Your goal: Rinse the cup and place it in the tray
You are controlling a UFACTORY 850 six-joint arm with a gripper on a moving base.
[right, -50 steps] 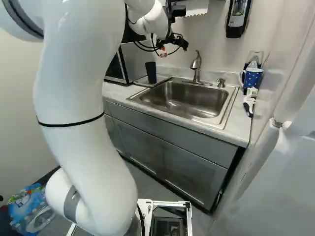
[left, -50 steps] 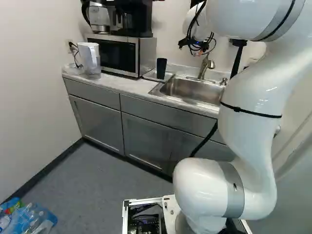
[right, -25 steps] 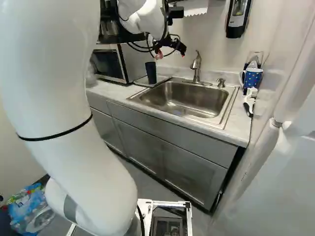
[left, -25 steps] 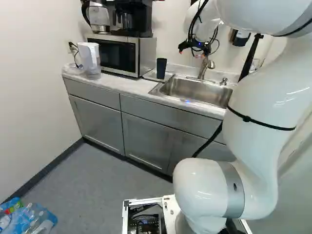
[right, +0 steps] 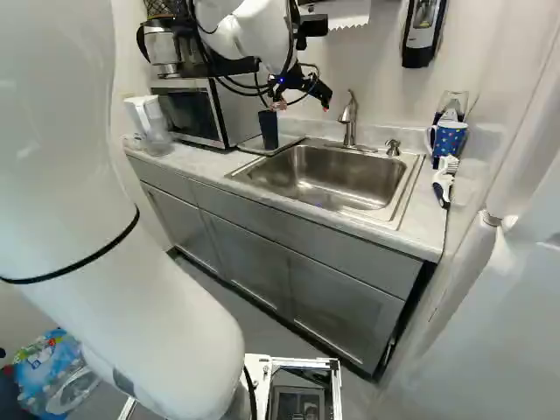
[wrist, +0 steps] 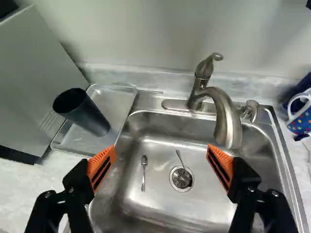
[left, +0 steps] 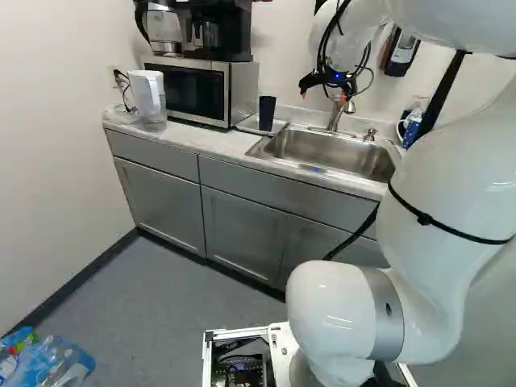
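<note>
in the left base view, the arm (left: 451,169) is arching from lower right to upper middle. in the right base view, the cup (right: 269,129) is standing left of upper middle. in the wrist view, the gripper (wrist: 161,148) is opening wide over the sink (wrist: 150,124), holding nothing; the cup is resting upright in the tray (wrist: 119,99), seeming light, stiff, maybe slippery, needing a hold around its sides.

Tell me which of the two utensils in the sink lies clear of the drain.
The spoon, on the side nearer the tray; the other utensil reaches the drain.

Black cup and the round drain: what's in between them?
In the wrist view, between cup and drain lie the edge of the tray, the rim of the sink and a spoon.
</note>
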